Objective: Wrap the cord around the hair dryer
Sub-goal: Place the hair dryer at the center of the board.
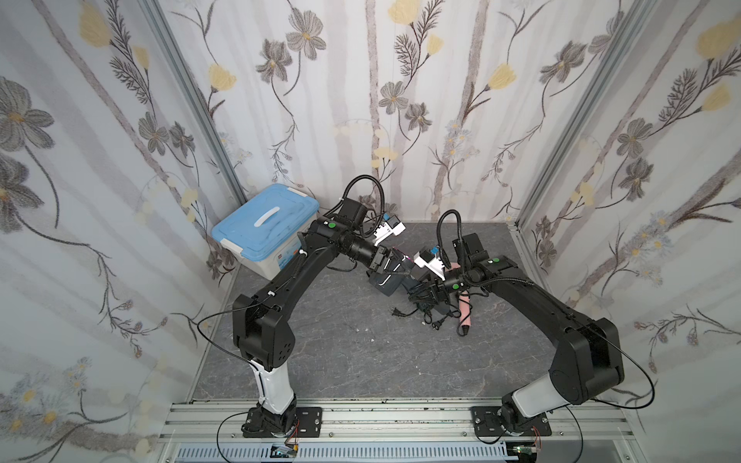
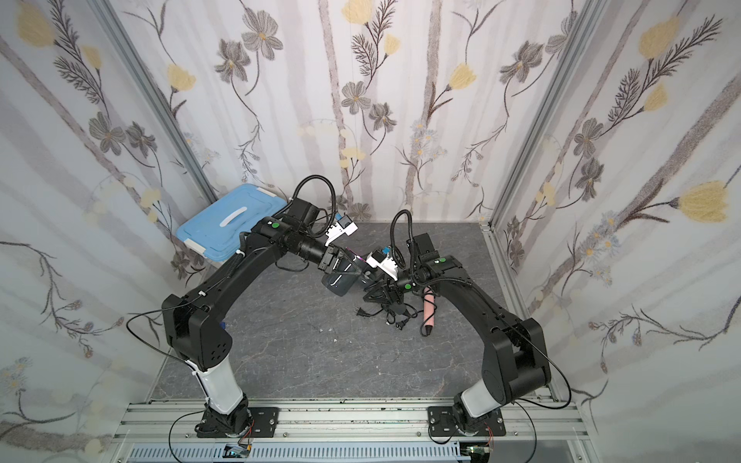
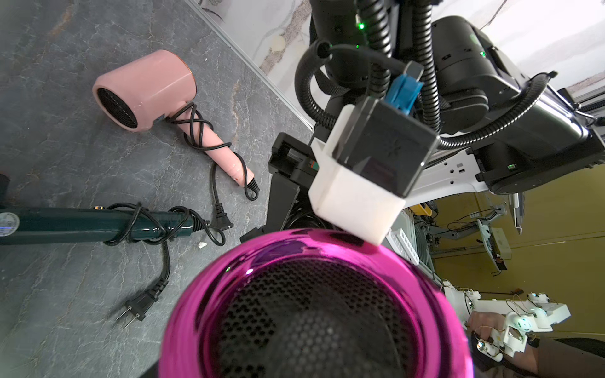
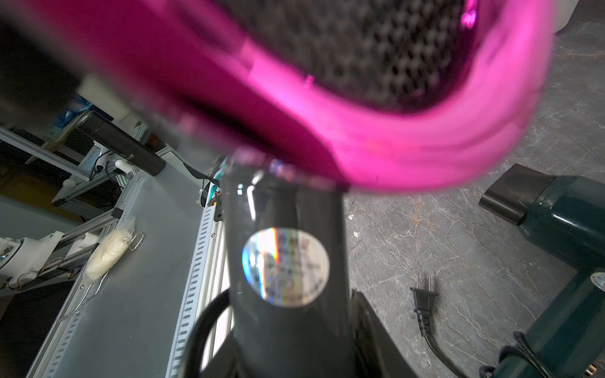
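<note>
One hair dryer (image 4: 376, 140), holographic sticker (image 4: 285, 266) — illegible

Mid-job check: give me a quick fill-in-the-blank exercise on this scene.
The pink hair dryer has its cord wound around its ____.
The lid of the storage box is ____.
Counting the magenta-rimmed hair dryer, ____ hair dryers are in view.
Missing words: handle; blue; three.

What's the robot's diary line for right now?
held: magenta hair dryer | right gripper: shut on its handle | left gripper: at its head, grip unclear | pink hair dryer, green hair dryer: both wrapped
</note>
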Action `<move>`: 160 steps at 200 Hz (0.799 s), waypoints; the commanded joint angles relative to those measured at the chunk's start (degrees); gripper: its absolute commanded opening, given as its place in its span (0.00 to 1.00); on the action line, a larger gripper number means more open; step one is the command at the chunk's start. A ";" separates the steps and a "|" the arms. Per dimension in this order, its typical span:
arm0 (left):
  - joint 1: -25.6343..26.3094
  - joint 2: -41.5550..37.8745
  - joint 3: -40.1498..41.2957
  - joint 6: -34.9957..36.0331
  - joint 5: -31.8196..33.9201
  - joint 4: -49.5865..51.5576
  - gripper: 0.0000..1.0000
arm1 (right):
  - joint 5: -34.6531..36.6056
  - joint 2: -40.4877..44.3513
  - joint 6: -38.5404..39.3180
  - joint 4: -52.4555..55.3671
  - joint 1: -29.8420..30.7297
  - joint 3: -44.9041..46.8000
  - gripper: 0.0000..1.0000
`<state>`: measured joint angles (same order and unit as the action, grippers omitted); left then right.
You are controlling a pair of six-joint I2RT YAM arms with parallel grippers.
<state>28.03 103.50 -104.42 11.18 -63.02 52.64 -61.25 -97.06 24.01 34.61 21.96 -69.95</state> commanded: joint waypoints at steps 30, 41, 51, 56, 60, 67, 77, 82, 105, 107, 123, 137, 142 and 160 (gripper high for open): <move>-1.96 -6.20 2.18 -1.64 9.50 -10.09 1.00 | -0.39 -2.42 -9.62 -6.49 2.74 2.58 0.00; -2.59 -7.76 3.35 -2.46 12.43 -11.33 1.00 | -0.18 -3.41 -11.18 -8.16 3.78 2.63 0.00; -3.02 -9.37 4.47 -3.14 15.14 -12.30 1.00 | 0.20 -4.56 -13.33 -10.33 5.10 2.34 0.00; -3.16 -10.26 5.22 -3.60 16.64 -12.97 1.00 | 0.54 -5.43 -14.42 -11.29 5.97 1.84 0.00; -3.25 -10.99 5.84 -3.77 17.40 -13.62 1.00 | 0.77 -6.29 -15.25 -11.94 6.76 1.24 0.00; -3.30 -12.27 6.87 -4.22 19.07 -14.47 1.00 | 1.46 -7.89 -17.02 -13.12 8.30 0.10 0.00; -3.38 -14.43 8.86 -5.16 22.06 -16.45 1.00 | 2.65 -11.07 -19.38 -14.16 10.42 -2.47 0.00; -3.34 -15.64 10.22 -5.94 23.54 -17.60 1.00 | 2.78 -12.72 -20.67 -14.70 11.36 -3.73 0.00; -3.43 -21.93 16.88 -9.49 31.55 -23.14 1.00 | 3.12 -19.72 -27.14 -18.05 15.83 -9.89 0.00; -3.45 -22.42 17.47 -9.86 32.33 -23.49 1.00 | 3.26 -20.27 -27.69 -18.32 16.28 -10.46 0.00; -3.55 -26.91 23.23 -11.84 36.92 -26.76 1.00 | 3.65 -25.10 -31.51 -18.93 18.90 -15.72 0.00; -3.60 -30.19 26.80 -12.70 39.56 -28.16 1.00 | 2.86 -29.66 -33.97 -18.60 21.04 -20.93 0.00; -3.60 -30.99 27.63 -12.76 40.12 -28.28 1.00 | 2.82 -31.64 -34.18 -17.62 21.78 -23.23 0.00; -3.81 -33.19 29.41 -12.67 41.45 -28.28 1.00 | 4.12 -38.00 -33.34 -10.93 24.10 -31.72 0.00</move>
<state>24.45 72.84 -76.88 -0.05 -27.18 28.88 -55.66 -129.43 -6.74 21.37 43.64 -93.43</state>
